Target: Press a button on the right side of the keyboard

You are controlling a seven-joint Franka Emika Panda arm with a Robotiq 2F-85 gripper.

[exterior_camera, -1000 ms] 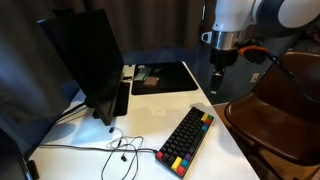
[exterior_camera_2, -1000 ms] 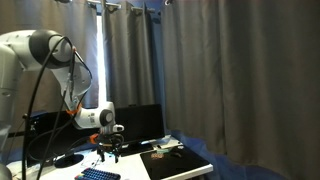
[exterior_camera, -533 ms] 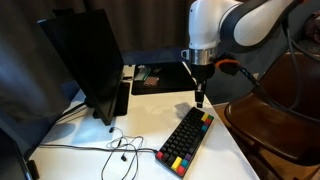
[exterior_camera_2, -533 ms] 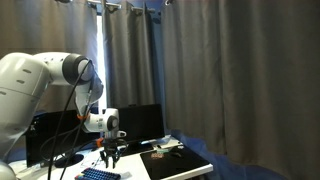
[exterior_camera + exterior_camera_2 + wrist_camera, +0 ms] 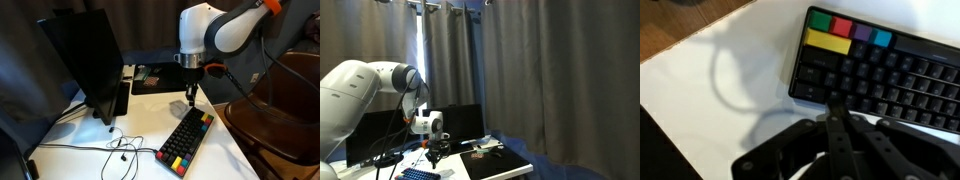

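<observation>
Hovering my gripper [image 5: 192, 98], closed narrow, over the keyboard [image 5: 187, 139] end nearest the desk's [image 5: 150, 115] back edge, I judge the press still undone.

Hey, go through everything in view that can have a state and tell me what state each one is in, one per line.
end effector: shut, holding nothing, pointing down over the keyboard's far end; contact cannot be told.
keyboard: lying flat on the table, keys facing up.
monitor: upright on its stand.
cable: lying loose on the table.
</observation>
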